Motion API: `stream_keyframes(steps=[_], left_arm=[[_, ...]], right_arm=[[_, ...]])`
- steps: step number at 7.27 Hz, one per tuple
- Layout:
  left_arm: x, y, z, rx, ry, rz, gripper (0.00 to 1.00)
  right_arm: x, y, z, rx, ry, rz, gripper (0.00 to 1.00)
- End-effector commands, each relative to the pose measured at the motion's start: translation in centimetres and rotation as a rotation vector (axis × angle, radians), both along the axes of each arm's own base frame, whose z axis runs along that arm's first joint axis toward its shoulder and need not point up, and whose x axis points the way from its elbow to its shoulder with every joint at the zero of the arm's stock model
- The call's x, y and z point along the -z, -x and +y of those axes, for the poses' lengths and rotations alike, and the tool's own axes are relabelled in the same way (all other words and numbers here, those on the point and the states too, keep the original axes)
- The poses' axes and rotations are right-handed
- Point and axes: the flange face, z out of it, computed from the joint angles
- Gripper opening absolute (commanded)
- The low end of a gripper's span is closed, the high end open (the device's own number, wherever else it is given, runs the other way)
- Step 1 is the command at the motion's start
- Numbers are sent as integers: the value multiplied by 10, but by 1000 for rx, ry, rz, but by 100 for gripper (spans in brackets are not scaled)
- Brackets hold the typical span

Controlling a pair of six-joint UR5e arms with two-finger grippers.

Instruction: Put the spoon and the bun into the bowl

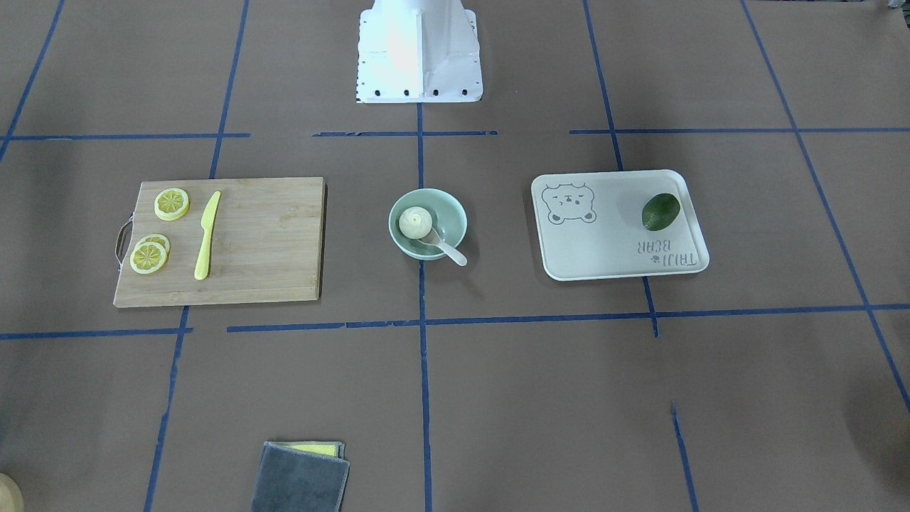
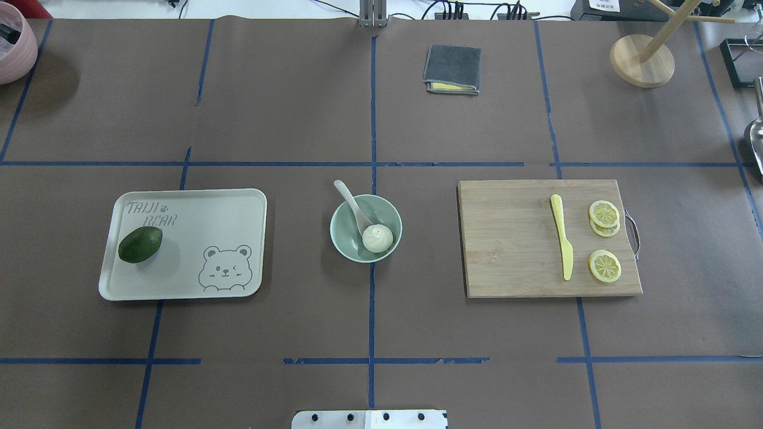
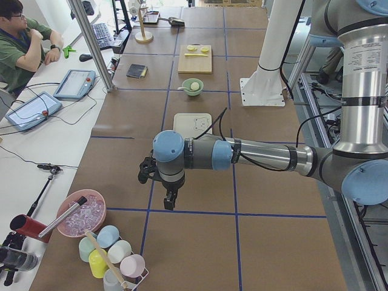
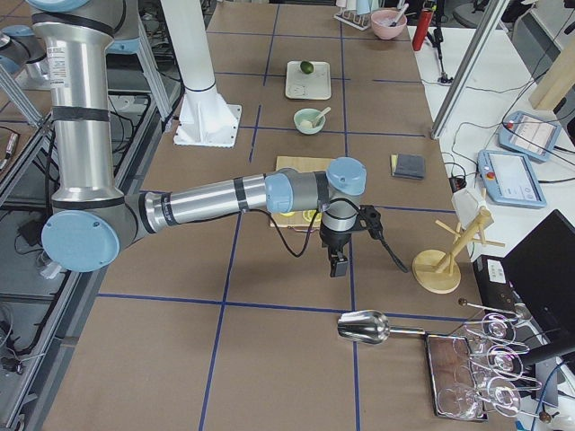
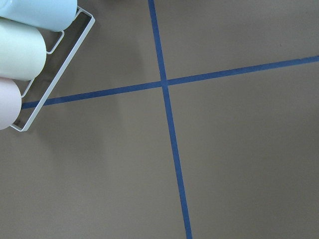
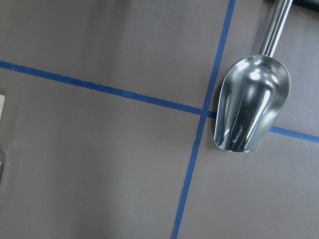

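Observation:
The pale mint-green bowl (image 1: pixel 452 210) stands at the table's middle, also in the overhead view (image 2: pixel 344 231). The white pleated bun (image 1: pixel 414 222) (image 2: pixel 377 238) lies inside it. The off-white spoon (image 1: pixel 449 250) (image 2: pixel 349 197) rests with its scoop in the bowl and its handle over the rim. My left gripper (image 3: pixel 167 200) hangs over bare table far from the bowl, near the cups. My right gripper (image 4: pixel 338 264) hangs past the cutting board at the other end. Neither shows in the wrist or overhead views, so I cannot tell whether they are open or shut.
A wooden cutting board (image 2: pixel 512 238) holds a yellow knife (image 2: pixel 562 235) and lemon slices (image 2: pixel 604 265). A bear tray (image 2: pixel 197 238) holds an avocado (image 2: pixel 140 244). A folded grey cloth (image 2: pixel 452 69), a wooden stand (image 2: pixel 642 59), a metal scoop (image 6: pixel 251 102) and a cup rack (image 5: pixel 25 50) stand around.

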Motion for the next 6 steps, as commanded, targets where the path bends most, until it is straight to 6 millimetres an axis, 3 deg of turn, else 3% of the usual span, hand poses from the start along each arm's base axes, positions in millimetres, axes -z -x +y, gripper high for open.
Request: stream_keyframes(steps=[1, 6], left_arm=[[-2, 0, 0, 0, 3, -3, 100], [1, 0, 0, 0, -6, -3, 100]], right_arm=[[-13, -10, 13, -22, 35, -9, 100], [-20, -17, 22, -43, 63, -64, 100]])
